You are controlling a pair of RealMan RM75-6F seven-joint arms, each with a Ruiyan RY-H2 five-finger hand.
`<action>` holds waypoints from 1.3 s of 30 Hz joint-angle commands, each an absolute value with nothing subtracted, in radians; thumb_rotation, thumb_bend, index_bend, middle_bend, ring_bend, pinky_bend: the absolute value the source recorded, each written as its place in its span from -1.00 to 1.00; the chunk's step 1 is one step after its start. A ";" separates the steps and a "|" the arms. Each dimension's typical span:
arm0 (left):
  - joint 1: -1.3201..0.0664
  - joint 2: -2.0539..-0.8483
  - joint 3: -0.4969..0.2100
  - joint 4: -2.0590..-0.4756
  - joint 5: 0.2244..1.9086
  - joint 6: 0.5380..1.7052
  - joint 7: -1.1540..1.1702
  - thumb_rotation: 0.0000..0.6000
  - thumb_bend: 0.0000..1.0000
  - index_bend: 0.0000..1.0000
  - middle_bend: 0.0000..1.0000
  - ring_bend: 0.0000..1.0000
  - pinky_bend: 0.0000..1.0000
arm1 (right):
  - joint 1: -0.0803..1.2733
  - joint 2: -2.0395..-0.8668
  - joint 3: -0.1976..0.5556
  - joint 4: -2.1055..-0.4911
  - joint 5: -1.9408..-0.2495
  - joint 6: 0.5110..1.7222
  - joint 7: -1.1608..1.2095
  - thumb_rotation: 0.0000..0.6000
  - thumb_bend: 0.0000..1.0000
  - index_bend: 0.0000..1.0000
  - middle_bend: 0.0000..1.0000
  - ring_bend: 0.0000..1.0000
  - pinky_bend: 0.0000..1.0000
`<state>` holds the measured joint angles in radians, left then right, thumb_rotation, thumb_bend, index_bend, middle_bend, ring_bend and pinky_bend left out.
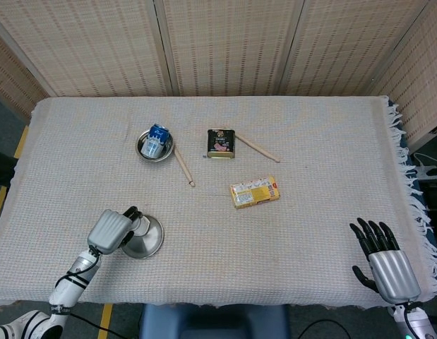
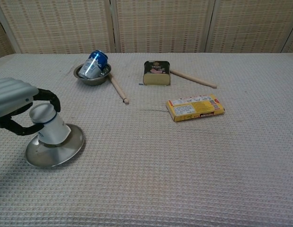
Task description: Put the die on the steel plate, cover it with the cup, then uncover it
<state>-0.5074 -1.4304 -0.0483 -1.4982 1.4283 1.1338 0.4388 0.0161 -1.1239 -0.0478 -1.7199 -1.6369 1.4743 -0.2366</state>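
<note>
Left hand (image 2: 11, 101) wrapped round the inverted white cup (image 2: 48, 124), dark fingers (image 2: 48, 97) curled against its wall; cup tilted, mouth down on the steel plate (image 2: 68, 147) near the front left of the bench (image 2: 184, 156). Die not visible in either view, judged to lie beneath the cup, though not confirmable. Right hand (image 1: 385, 263) idle at the front right corner, holding nothing, fingers straight and slightly spread.

Step in hand, judged: the covering or the uncovering of the die; which of the two not decidable from the tilt alone.

For a clean step: cup to be kept level, rim parallel to the plate, travel straight up or straight down. No sideways drag, or the rim may sweep the die off the shallow plate. Grip firm but not crushing. Plate light and unanchored on the woven cloth, so likely to slide if pushed.

Well apart, at the rear: blue can (image 2: 93, 64) in a steel bowl (image 2: 83, 76), dark tin (image 2: 156, 73), two wooden sticks (image 2: 117, 88), yellow packet (image 2: 194, 107).
</note>
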 commanded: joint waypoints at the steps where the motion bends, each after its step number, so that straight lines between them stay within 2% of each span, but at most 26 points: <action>1: -0.515 -1.446 -0.057 -1.485 1.425 1.134 0.450 1.00 0.07 0.08 0.45 0.71 1.00 | 0.016 -1.123 -0.048 -1.720 -1.636 1.474 -0.236 1.00 -0.64 -1.00 -1.00 -1.00 -1.00; 8: -0.511 -1.433 -0.038 -1.515 1.439 1.134 0.443 1.00 0.07 0.08 0.44 0.71 1.00 | 0.015 -1.122 -0.048 -1.722 -1.636 1.475 -0.236 1.00 -0.64 -1.00 -1.00 -1.00 -1.00; 20: -0.488 -1.302 0.035 -1.661 1.454 1.090 0.391 1.00 0.07 0.09 0.46 0.71 1.00 | 0.016 -1.126 -0.049 -1.721 -1.639 1.473 -0.243 1.00 -0.64 -1.00 -1.00 -1.00 -1.00; 32: -0.444 -1.324 -0.020 -1.569 1.477 1.236 0.384 1.00 0.07 0.00 0.37 0.71 1.00 | 0.014 -1.125 -0.049 -1.719 -1.642 1.479 -0.240 1.00 -0.64 -1.00 -1.00 -1.00 -1.00; 36: -0.412 -1.317 -0.050 -1.513 1.412 1.267 0.363 1.00 0.07 -0.02 0.33 0.71 1.00 | 0.013 -1.123 -0.049 -1.718 -1.646 1.484 -0.237 1.00 -0.64 -1.00 -1.00 -1.00 -1.00; 39: -0.405 -1.331 -0.070 -1.438 1.338 1.236 0.349 1.00 0.07 -0.02 0.33 0.71 1.00 | 0.013 -1.125 -0.051 -1.718 -1.647 1.483 -0.239 1.00 -0.64 -1.00 -1.00 -1.00 -1.00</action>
